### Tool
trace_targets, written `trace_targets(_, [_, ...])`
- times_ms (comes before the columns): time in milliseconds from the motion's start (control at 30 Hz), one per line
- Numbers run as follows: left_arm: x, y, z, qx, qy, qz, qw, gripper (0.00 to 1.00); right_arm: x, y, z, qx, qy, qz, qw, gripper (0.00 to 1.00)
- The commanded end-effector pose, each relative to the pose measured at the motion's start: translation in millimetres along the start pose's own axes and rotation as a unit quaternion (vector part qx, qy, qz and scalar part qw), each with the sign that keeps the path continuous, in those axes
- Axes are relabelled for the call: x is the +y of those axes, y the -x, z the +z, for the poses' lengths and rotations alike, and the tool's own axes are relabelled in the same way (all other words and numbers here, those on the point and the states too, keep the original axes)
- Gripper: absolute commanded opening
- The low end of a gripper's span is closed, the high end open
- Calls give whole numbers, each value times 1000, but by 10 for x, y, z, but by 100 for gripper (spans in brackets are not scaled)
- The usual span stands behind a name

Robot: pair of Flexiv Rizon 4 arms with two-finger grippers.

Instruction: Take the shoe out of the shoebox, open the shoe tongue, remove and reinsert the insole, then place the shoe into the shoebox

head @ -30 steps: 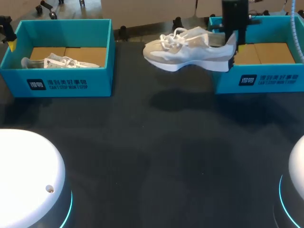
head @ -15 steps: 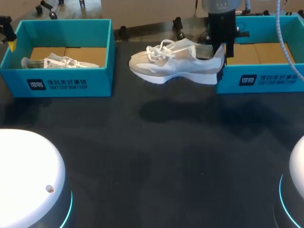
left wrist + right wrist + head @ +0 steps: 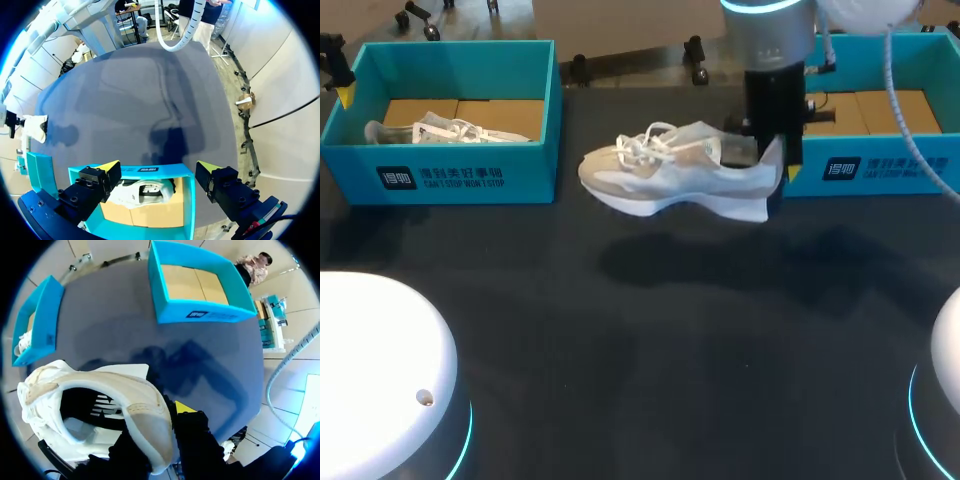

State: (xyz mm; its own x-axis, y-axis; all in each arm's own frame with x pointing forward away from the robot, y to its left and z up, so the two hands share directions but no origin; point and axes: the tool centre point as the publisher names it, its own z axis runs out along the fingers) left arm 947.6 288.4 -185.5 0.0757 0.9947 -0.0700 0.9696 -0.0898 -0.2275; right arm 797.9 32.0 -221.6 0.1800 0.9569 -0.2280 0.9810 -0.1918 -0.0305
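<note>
A white and beige shoe [image 3: 670, 172] hangs in the air over the dark table, toe to the left, in front of the empty right shoebox [image 3: 880, 168]. My right gripper [image 3: 775, 175] is shut on its heel from above. In the right wrist view the heel collar of the shoe [image 3: 100, 390] sits between the fingers of that gripper [image 3: 162, 422], one of them inside the shoe. My left gripper [image 3: 157, 170] stands open above the left shoebox [image 3: 187, 200], holding nothing. A second white shoe [image 3: 145, 192] lies in that box.
The left shoebox [image 3: 450, 175], with the second shoe [image 3: 440, 130] in it, stands at the back left. Dark tabletop [image 3: 650, 330] stretches between and in front of the boxes. Two white robot bases [image 3: 380, 380] sit at the near corners.
My right arm has carried the shoe leftward and nearer, lower over the table and away from the right shoebox. The left gripper has kept still.
</note>
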Motion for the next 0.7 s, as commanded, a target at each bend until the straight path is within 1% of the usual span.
trace_targets(33, [-4, 2, -5, 1, 0, 0, 1000, 100, -176, -31, 26, 5, 4, -2, 1000, 0])
trace_targets(100, [-4, 2, -5, 1, 0, 0, 1000, 100, -251, -76, 31, 5, 5, -10, 1000, 0])
trace_targets(200, [-4, 2, -5, 1, 0, 0, 1000, 100, -390, -171, 11, 1, 19, -23, 1000, 0])
trace_targets(400, [-4, 2, -5, 1, 0, 0, 1000, 100, -647, -354, 73, 0, 1, -38, 999, 0])
trace_targets(567, [-4, 2, -5, 1, 0, 0, 1000, 100, -833, -424, 176, 5, -7, -24, 1000, 0])
trace_targets(700, [-4, 2, -5, 1, 0, 0, 1000, 100, -936, -473, 233, -1, 0, -17, 1000, 0])
